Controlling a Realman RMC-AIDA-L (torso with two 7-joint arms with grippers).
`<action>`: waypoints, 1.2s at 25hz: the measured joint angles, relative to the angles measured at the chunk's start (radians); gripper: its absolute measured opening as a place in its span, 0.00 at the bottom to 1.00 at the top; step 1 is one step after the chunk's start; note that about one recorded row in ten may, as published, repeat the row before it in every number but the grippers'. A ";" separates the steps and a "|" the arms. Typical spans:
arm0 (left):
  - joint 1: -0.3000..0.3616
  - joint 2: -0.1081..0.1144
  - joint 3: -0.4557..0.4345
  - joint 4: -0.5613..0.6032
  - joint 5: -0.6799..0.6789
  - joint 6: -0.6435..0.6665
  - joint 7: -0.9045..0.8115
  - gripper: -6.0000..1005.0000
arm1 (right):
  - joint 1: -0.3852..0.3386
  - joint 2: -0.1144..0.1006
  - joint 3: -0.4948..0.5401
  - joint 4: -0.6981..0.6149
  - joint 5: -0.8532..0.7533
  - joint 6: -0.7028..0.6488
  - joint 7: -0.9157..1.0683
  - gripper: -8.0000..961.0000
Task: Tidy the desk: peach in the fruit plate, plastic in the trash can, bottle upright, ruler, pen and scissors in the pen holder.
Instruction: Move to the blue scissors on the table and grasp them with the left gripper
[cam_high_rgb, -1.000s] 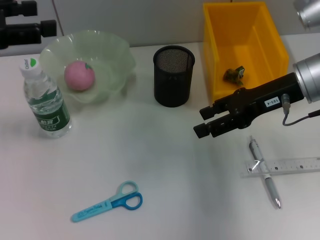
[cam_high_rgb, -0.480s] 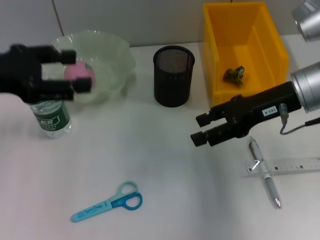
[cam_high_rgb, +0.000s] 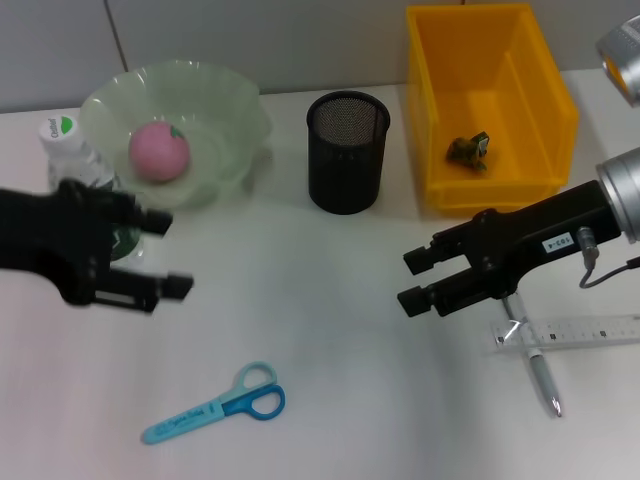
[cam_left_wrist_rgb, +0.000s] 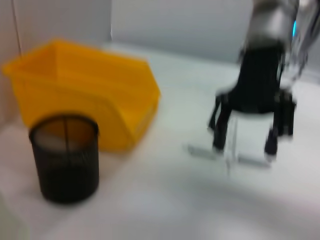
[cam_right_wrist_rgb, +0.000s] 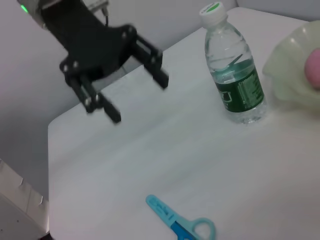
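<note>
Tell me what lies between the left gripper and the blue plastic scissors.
Nothing: in the head view only bare white table separates the open left gripper from the blue plastic scissors.

Smooth, matt white on the desk (cam_high_rgb: 330, 330); glossy yellow plastic on the trash can (cam_high_rgb: 545, 90); fine black metal mesh around the pen holder (cam_high_rgb: 347, 152); translucent, faintly frosted pale-green plastic in the fruit plate (cam_high_rgb: 225, 110). Clear, shiny plastic on the bottle (cam_right_wrist_rgb: 234, 75), with a glossy green label; smooth blue plastic on the scissors (cam_high_rgb: 215, 405); see-through plastic in the ruler (cam_high_rgb: 580, 331); matt black on both the left gripper (cam_high_rgb: 165, 255) and the right gripper (cam_high_rgb: 413, 281).
</note>
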 joint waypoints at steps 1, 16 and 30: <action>-0.002 -0.004 0.022 0.024 0.029 0.004 -0.017 0.77 | 0.000 -0.002 0.000 0.000 -0.001 0.000 0.000 0.75; -0.059 -0.021 0.456 0.127 0.301 -0.059 -0.295 0.76 | 0.005 -0.007 0.000 -0.003 -0.018 0.011 -0.012 0.75; -0.113 -0.026 0.664 0.095 0.347 -0.098 -0.408 0.75 | 0.010 -0.009 0.005 -0.003 -0.029 0.025 -0.004 0.75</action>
